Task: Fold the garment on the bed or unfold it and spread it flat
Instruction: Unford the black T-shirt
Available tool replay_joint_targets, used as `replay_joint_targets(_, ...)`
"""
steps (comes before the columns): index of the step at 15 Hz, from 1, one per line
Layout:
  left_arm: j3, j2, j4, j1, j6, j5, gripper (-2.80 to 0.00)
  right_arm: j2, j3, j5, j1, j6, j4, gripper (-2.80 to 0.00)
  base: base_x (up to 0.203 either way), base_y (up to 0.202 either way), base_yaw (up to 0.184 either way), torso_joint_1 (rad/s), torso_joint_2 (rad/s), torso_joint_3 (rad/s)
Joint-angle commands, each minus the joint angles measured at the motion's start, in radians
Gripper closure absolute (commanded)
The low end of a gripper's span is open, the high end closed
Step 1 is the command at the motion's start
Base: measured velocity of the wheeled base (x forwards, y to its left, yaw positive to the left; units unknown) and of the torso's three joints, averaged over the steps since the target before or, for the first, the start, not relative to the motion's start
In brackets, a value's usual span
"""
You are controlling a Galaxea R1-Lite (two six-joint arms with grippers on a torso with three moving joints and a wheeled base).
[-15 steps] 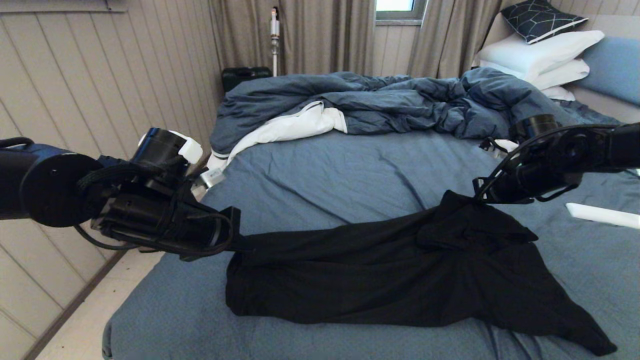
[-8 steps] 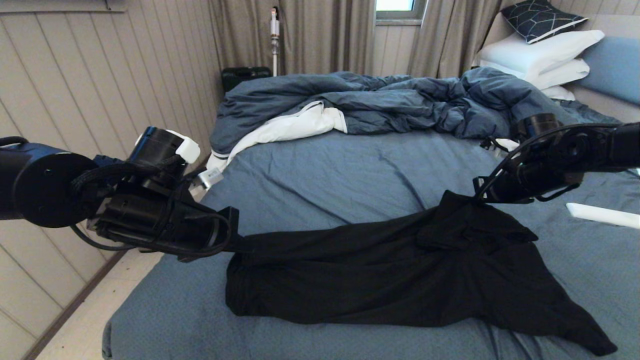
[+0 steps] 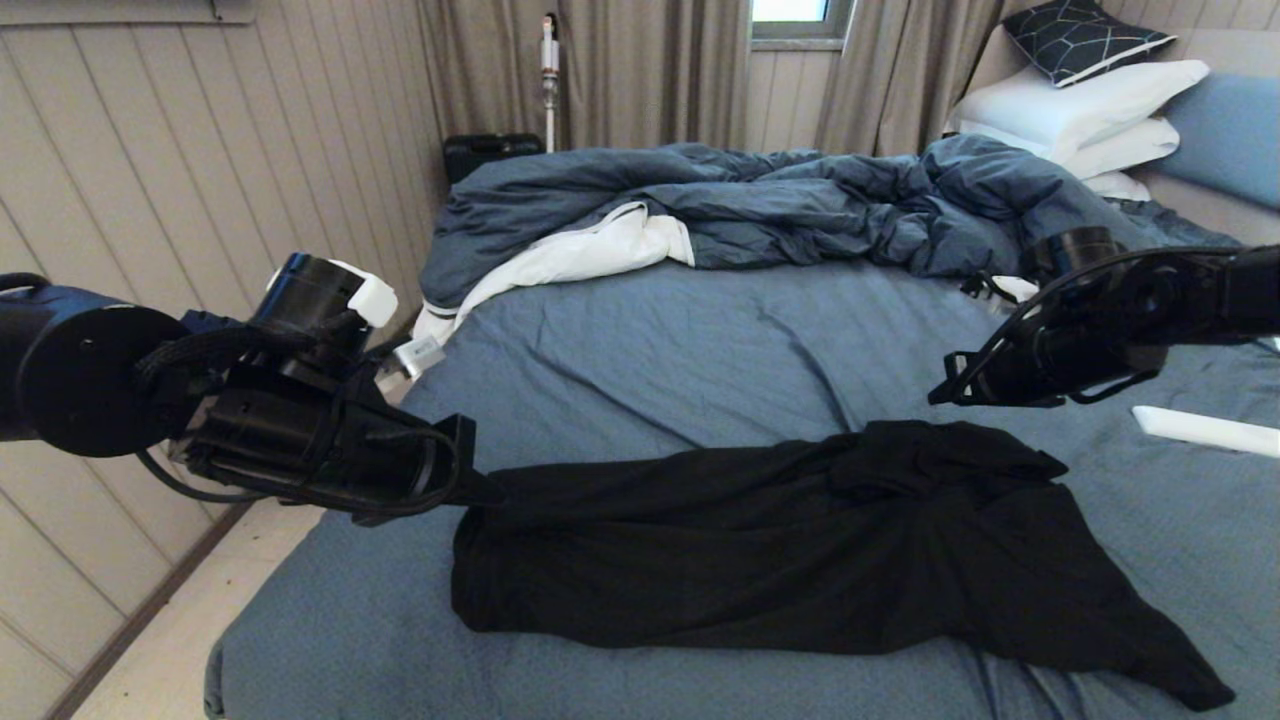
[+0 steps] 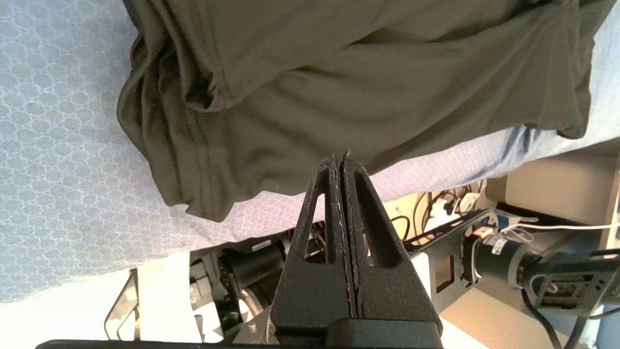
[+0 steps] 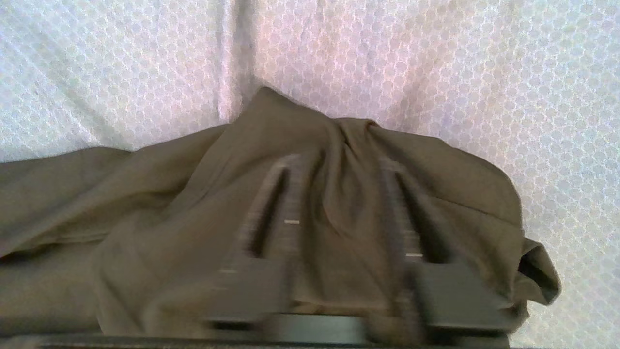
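Observation:
The garment (image 3: 800, 540), a black T-shirt with only plain black showing, lies bunched in a long strip across the near part of the bed (image 3: 650, 340). My left gripper (image 3: 470, 485) is shut above its left edge and holds nothing; that end lies on the sheet; in the left wrist view the closed fingertips (image 4: 340, 162) are over the cloth's edge (image 4: 339, 72). My right gripper (image 3: 945, 388) hovers open just above the garment's rumpled right part. In the right wrist view its blurred gripper (image 5: 339, 165) straddles the cloth (image 5: 193, 194) without gripping it.
A rumpled dark blue duvet (image 3: 780, 205) fills the far half of the bed, with white pillows (image 3: 1090, 110) and a patterned cushion (image 3: 1080, 35) at the back right. A white flat object (image 3: 1200, 430) lies on the sheet under the right arm. Floor (image 3: 150, 660) and panelled wall lie left.
My right gripper has opened and let go of the garment, whose raised right end has dropped onto the sheet. The left gripper stays shut, hardly moved.

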Motion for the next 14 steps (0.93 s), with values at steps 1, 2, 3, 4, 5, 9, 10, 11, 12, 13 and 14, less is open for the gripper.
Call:
replay_joint_targets(1, 0.0, 0.0, 0.003, -0.001, -0.004, -0.002, 0.0, -0.006, -0.001, 0.003, 0.002, -0.001, 0.004, -2.8, 0.0, 0.0, 0.0, 0.0, 0.0, 0.0)
replay_joint_targets(2, 0.001, -0.001, 0.003, -0.001, -0.004, -0.002, 0.0, -0.009, 0.001, 0.003, 0.003, -0.001, 0.004, -2.8, 0.0, 0.0, 0.0, 0.0, 0.0, 0.0)
replay_joint_targets(3, 0.002, -0.004, 0.004, 0.0, -0.004, -0.002, 0.0, -0.015, 0.003, 0.003, 0.003, -0.001, 0.004, -2.8, 0.0, 0.0, 0.0, 0.0, 0.0, 0.0)
replay_joint_targets(4, 0.002, -0.005, 0.004, 0.0, -0.004, -0.004, 0.0, -0.026, 0.009, 0.006, 0.004, 0.0, 0.005, -2.8, 0.0, 0.0, 0.0, 0.0, 0.0, 0.0)
replay_joint_targets(5, -0.001, -0.002, 0.003, 0.0, -0.004, -0.004, 0.0, -0.048, 0.018, 0.013, 0.005, 0.002, 0.006, -2.8, 0.0, 0.0, 0.0, 0.0, 0.0, 0.0)
replay_joint_targets(9, -0.017, 0.008, 0.004, -0.012, -0.004, -0.004, 0.0, -0.217, 0.157, 0.056, 0.014, 0.04, 0.016, 0.0, 0.0, 0.0, 0.0, 0.0, 0.0, 0.0)
replay_joint_targets(10, -0.017, 0.012, 0.003, -0.015, 0.0, -0.002, 0.0, -0.295, 0.208, 0.066, 0.014, 0.036, 0.023, 0.0, 0.0, 0.0, 0.0, 0.0, 0.0, 0.0)
replay_joint_targets(11, -0.019, 0.022, 0.002, -0.025, 0.004, 0.002, 0.0, -0.372, 0.262, 0.076, 0.015, 0.028, 0.042, 0.0, 0.0, 0.0, 0.0, 0.0, 0.0, 0.0)
replay_joint_targets(12, -0.026, 0.041, 0.0, -0.05, 0.006, 0.007, 0.0, -0.438, 0.317, 0.086, 0.016, 0.017, 0.064, 0.0, 0.0, 0.0, 0.0, 0.0, 0.0, 0.0)
replay_joint_targets(13, -0.041, 0.054, 0.001, -0.073, 0.012, 0.016, 0.0, -0.493, 0.384, 0.102, 0.016, 0.008, 0.079, 0.0, 0.0, 0.0, 0.0, 0.0, 0.0, 0.0)
replay_joint_targets(14, -0.049, 0.064, 0.002, -0.11, 0.043, 0.038, 0.0, -0.531, 0.431, 0.141, 0.015, 0.002, 0.088, 0.0, 0.0, 0.0, 0.0, 0.0, 0.0, 0.0)
